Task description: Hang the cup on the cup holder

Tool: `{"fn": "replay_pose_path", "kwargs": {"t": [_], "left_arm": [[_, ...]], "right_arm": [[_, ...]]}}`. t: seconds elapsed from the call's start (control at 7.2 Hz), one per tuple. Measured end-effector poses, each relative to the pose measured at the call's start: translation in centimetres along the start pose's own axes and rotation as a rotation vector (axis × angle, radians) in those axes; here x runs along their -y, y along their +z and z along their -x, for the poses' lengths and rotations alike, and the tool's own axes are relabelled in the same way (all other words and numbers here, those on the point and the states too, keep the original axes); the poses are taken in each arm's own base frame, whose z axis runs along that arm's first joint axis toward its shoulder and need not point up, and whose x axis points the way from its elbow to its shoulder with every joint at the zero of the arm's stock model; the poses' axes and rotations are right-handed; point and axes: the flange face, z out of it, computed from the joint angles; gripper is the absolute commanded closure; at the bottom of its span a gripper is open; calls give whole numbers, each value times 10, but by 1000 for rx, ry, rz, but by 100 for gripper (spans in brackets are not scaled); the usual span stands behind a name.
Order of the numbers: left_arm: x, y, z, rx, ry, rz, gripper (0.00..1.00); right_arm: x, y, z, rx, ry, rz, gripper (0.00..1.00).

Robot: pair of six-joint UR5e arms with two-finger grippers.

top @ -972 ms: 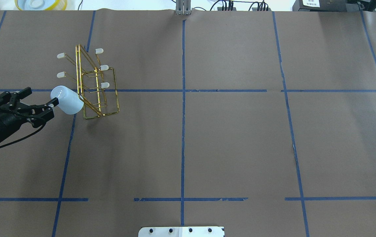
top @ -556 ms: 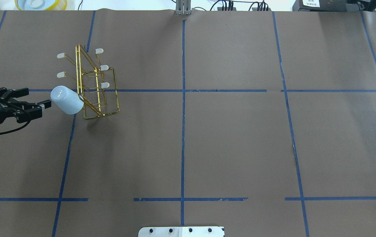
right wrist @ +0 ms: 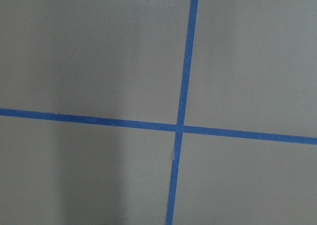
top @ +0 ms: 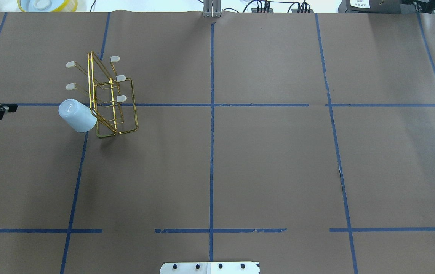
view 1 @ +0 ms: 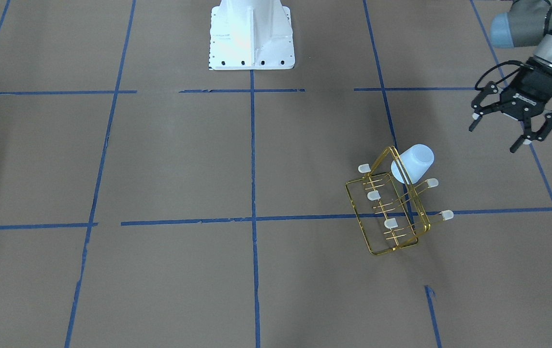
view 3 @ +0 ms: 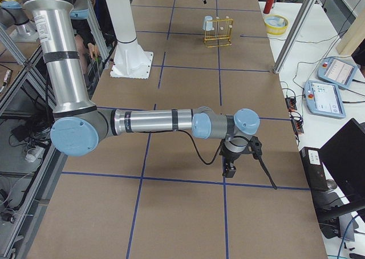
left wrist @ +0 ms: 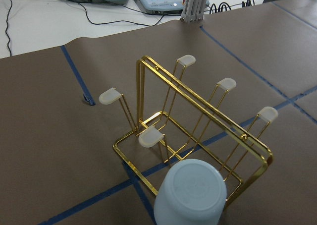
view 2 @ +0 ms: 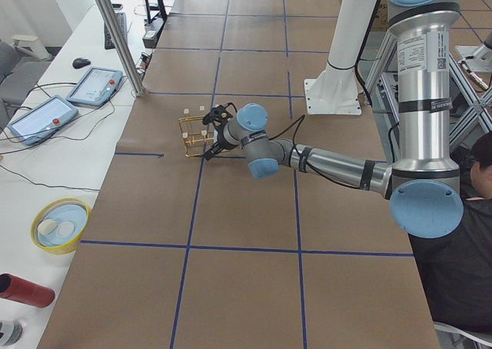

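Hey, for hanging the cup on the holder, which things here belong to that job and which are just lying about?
Part of the job: cup holder; cup, tilted on it, apparently over a prong; left gripper, open, apart from the cup.

Lying about, on the white side bench: yellow bowl; red cylinder; tablet; second tablet; computer mouse.

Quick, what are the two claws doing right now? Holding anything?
Left gripper: open, holding nothing.
Right gripper: open, holding nothing.
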Motion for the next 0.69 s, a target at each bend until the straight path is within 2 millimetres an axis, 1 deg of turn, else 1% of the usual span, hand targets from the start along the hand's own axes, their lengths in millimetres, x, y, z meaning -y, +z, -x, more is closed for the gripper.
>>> {"fn": "replay_pose_path", "kwargs": {"t": [0.28,0.42,0.56,0.69], "left_arm": [[-14,-5,80,28,72,137,0],[-22,-10,116,39,54,205,0],[-28,-17,148,56,-8,270,0],[-37,-25,173,66,-104,339,0]], "right_arm": [[0,0,0,0,1,0,0],[0,0,0,0,1,0,0],[0,0,0,0,1,0,0],[0,0,0,0,0,0,0]]}}
